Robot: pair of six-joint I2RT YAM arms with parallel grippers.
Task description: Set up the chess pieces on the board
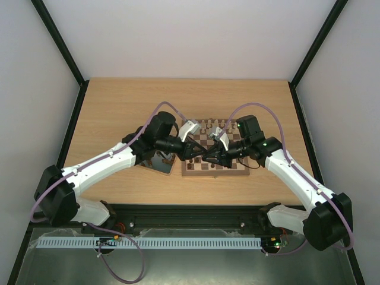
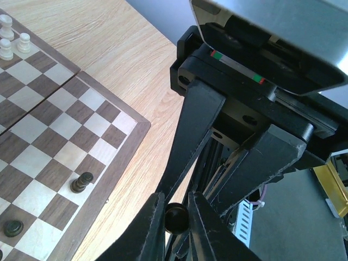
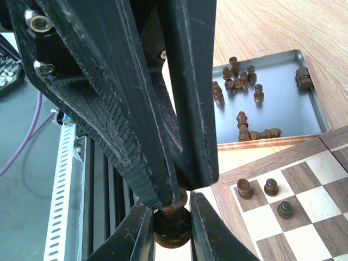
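Listing what we find: one dark chess piece [image 3: 171,222], held by both arms at once, left gripper [image 2: 175,228] and right gripper [image 3: 170,235] each clamped on it, over the board [image 1: 234,173] near its left edge; other dark pieces [image 3: 242,84] in the tray [image 3: 283,106].

- Square wooden chessboard [image 2: 49,141]: dark brown and pale tan checks, brown border.
- Small turned wooden chess pieces [image 3: 244,188]: dark brown.
- Small carved wooden figures [image 2: 24,42]: cream.
- Flat metal tray [image 3: 293,109]: shiny grey.
- Wooden table [image 1: 119,107]: light, fine-grained.
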